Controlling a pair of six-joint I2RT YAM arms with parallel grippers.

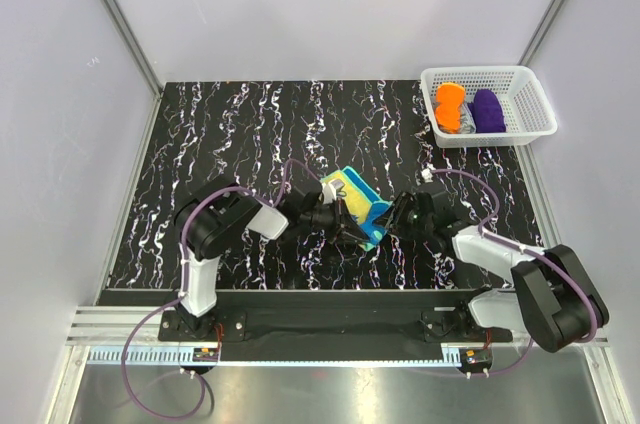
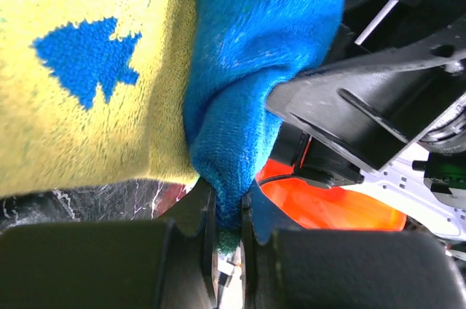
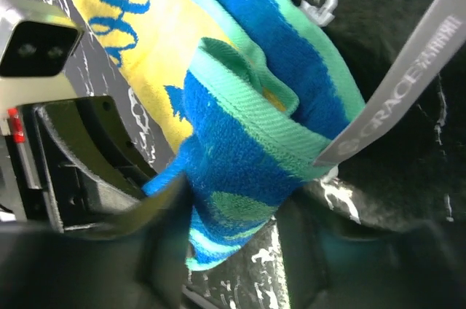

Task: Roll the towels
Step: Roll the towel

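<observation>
Left wrist view: my left gripper [image 2: 228, 210] is clamped on a fold of the blue-and-yellow towel [image 2: 262, 54], mid-table. Right wrist view: my right gripper [image 3: 240, 247] straddles its hemmed corner; whether it grips, I cannot tell. The top and left wrist views show the orange towel [image 1: 449, 107] in the basket [image 1: 500, 136].

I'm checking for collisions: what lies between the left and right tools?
The blue and yellow towel, clearest in the top view; the left tool pinches its blue fold.

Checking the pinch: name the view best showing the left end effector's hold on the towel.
Left wrist: the left end effector pinches the towel by a blue fold. Top external shows it small, fingertips hidden; right wrist leaves the pinch unclear.
</observation>
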